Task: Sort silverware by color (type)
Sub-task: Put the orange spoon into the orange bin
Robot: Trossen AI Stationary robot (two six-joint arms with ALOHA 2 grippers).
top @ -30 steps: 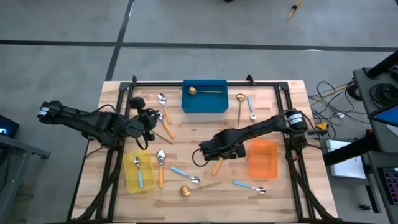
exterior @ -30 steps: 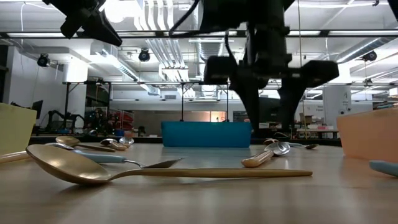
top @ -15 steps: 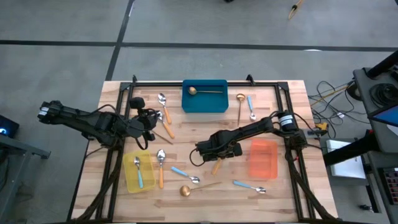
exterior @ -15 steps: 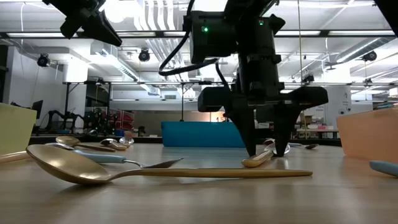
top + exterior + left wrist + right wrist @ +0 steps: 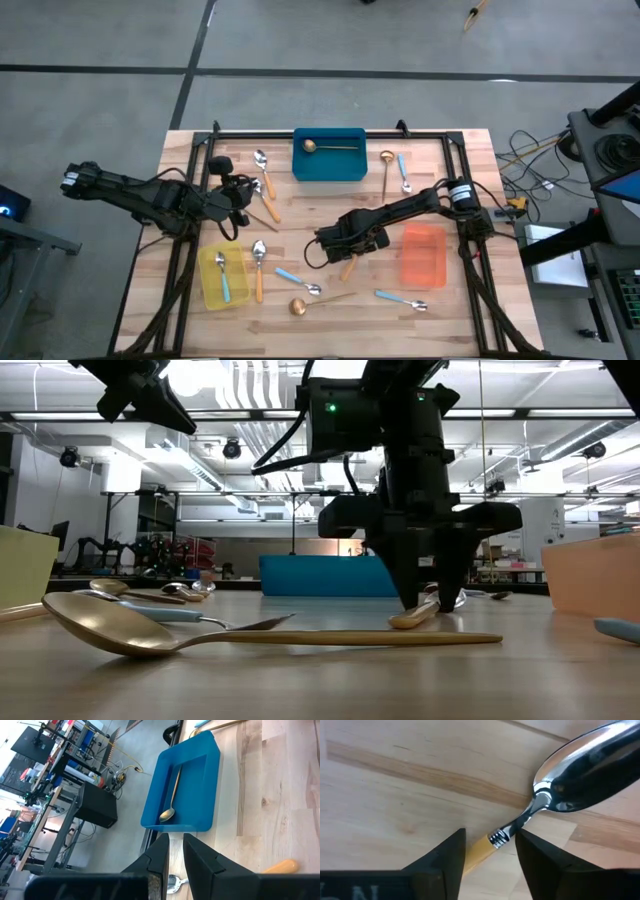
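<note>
The right gripper [image 5: 489, 851] is down at the wooden table [image 5: 300, 225], its dark fingers [image 5: 442, 857] partly open and straddling the neck of the silver-bowled, orange-handled spoon [image 5: 555, 795], not yet pinching it. That spoon lies mid-table, left of the orange plastic bin [image 5: 423, 254], with bare wood around it. Since a second ago the arm has dropped and its fingers have narrowed. The left gripper [image 5: 173, 862], nearly shut and empty, hovers near the blue rectangular bin [image 5: 182, 785].

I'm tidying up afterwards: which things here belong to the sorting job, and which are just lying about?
Job: orange-handled spoon between the right gripper's open jaws; blue-handled spoons; gold spoons; yellow bin; blue bin; orange bin.
Lying about: cables right of the table.
</note>
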